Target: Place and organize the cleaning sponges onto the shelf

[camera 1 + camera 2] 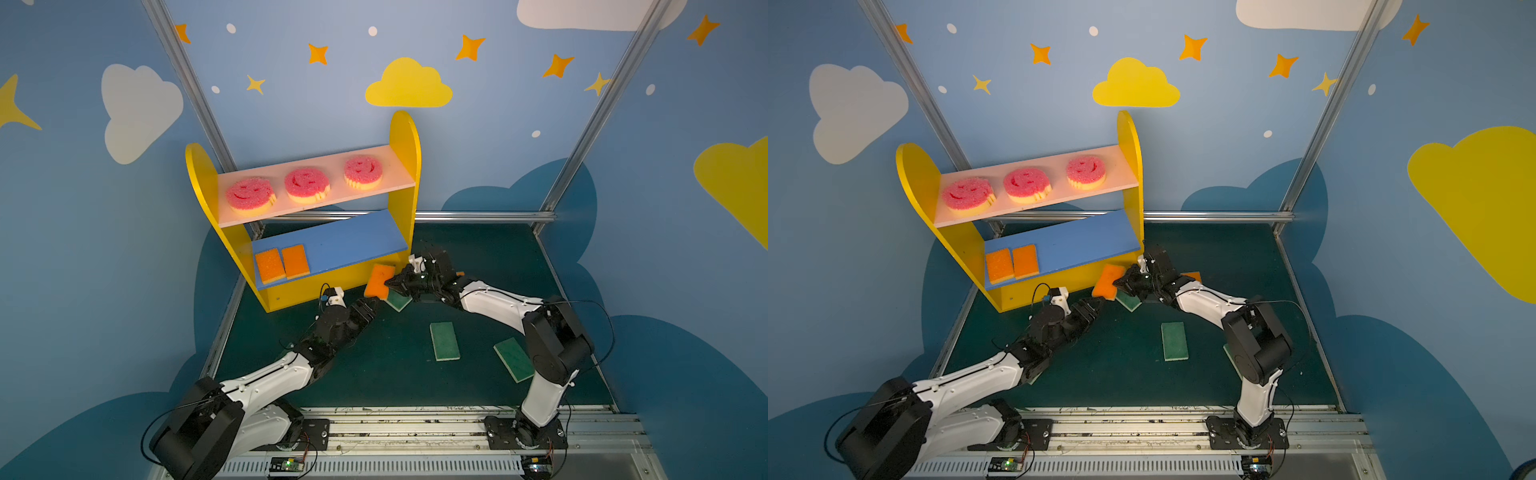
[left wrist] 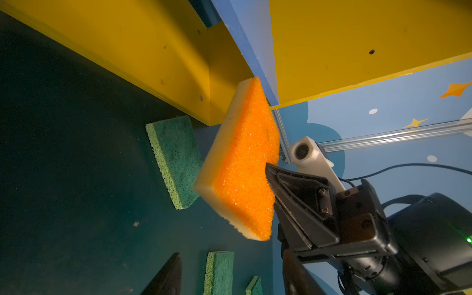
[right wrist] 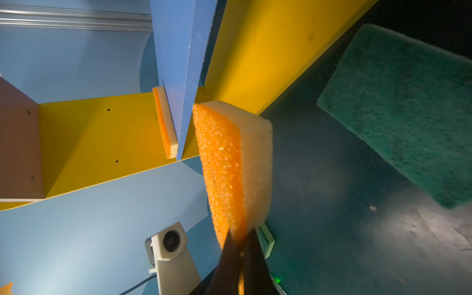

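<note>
The shelf (image 1: 405,166) stands at the back left. Three pink smiley sponges (image 1: 306,185) lie on its pink board, and two orange sponges (image 1: 282,262) lie at the left end of its blue board. My right gripper (image 1: 390,284) is shut on the edge of a third orange sponge (image 1: 378,279) (image 3: 224,166), held tilted in the air against the front right corner of the blue board. My left gripper (image 1: 372,304) (image 2: 232,281) is open just below that sponge's lower corner (image 2: 242,166), with nothing between its fingers.
Four green sponges lie on the dark mat: one (image 1: 399,300) under the held sponge, one (image 1: 444,340) in the middle, one (image 1: 513,359) beside the right arm, and one mostly hidden under the left arm. Another orange sponge (image 1: 1192,276) shows behind the right wrist. Blue walls close in the sides.
</note>
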Controlling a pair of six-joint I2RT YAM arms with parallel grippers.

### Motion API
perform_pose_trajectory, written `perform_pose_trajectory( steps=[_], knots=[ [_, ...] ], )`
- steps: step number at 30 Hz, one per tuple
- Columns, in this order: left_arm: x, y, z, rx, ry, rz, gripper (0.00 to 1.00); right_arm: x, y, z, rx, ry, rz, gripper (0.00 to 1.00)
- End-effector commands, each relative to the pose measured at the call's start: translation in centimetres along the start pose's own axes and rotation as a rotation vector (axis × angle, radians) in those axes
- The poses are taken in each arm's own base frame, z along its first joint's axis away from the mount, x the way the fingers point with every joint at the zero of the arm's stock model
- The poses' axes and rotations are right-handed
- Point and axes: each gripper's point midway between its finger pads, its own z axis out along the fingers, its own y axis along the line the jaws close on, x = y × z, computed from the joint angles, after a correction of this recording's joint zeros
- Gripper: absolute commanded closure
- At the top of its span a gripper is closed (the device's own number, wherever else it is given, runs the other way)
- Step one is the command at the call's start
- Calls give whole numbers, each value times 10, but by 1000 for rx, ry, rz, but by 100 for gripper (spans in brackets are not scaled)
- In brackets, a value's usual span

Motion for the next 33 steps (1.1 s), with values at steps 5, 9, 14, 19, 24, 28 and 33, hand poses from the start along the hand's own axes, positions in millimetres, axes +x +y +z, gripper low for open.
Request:
perform_pose_trajectory(
  steps=[5, 9, 14, 19, 24, 28, 33],
  knots=[
    [-8, -6, -2, 20, -44, 13, 48, 12, 13, 6, -38, 48, -32, 100],
    [-12, -7, -2, 16, -59, 23, 51, 19, 13, 6, -44, 71, -40, 100],
    [-15, -5, -2, 8, -78, 22, 57, 25, 12, 4, -52, 78, -32, 100],
    [-21, -8, -4, 12, -100, 26, 70, 29, 10, 2, -50, 85, -30, 100],
    [-29, -10, -8, 9, -126, 28, 80, 33, 8, 0, -55, 89, -27, 100],
    [-35, -10, -11, 3, -136, 28, 97, 33, 9, -1, -57, 87, -32, 99],
    [-41, -14, -17, 17, -156, 29, 97, 32, 12, -2, -58, 93, -49, 74]
  ],
)
